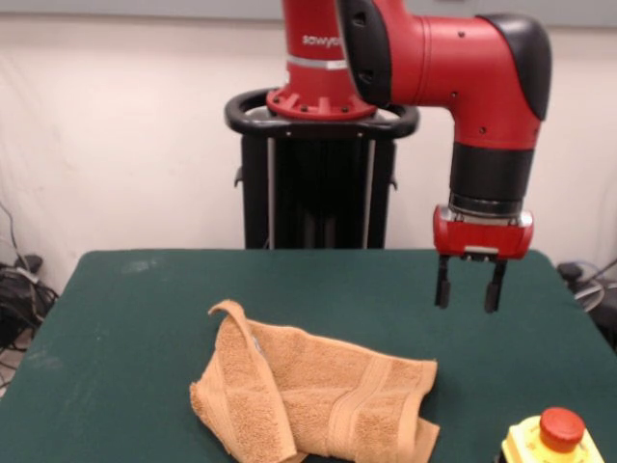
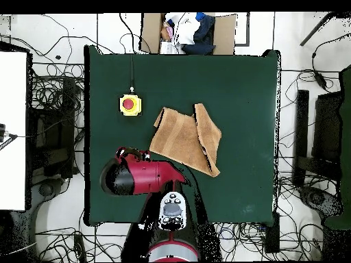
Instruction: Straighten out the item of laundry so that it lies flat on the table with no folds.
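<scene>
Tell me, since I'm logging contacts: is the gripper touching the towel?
Apart. In the front view the open gripper hangs above bare green table, to the side of the towel, with green felt plainly visible between them.

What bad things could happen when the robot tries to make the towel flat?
The towel has one side folded over, so the pincer, open and hanging off to one side, might pinch both layers and drag the fold along. The yellow box with the red button sits close by on the table; a pulled towel could snag it.
</scene>
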